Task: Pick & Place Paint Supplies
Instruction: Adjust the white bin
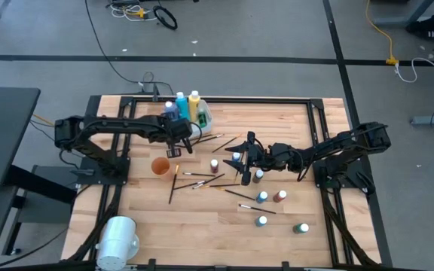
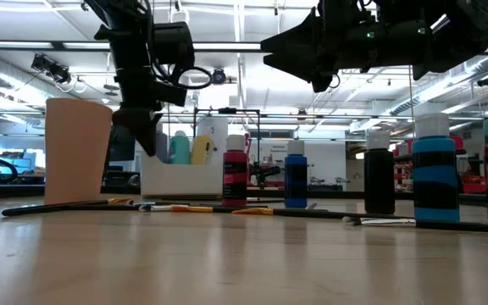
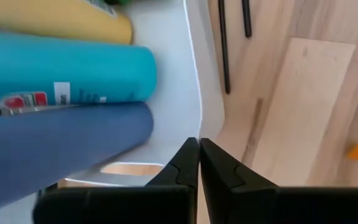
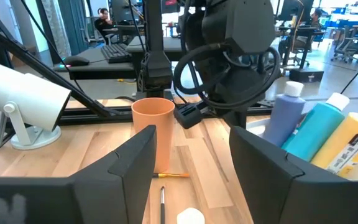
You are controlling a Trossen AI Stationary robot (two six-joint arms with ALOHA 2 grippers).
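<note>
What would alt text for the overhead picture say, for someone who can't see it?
Two dark robot arms reach over a wooden table. The left gripper, shut, is beside a white tub holding four bottles; the right gripper, open, hovers over scattered small bottles and brushes. An orange cup stands mid-table, a white cylinder at the near left corner.

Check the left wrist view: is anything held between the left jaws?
No. The left gripper is shut with nothing between its jaws, beside the white tub.
</note>
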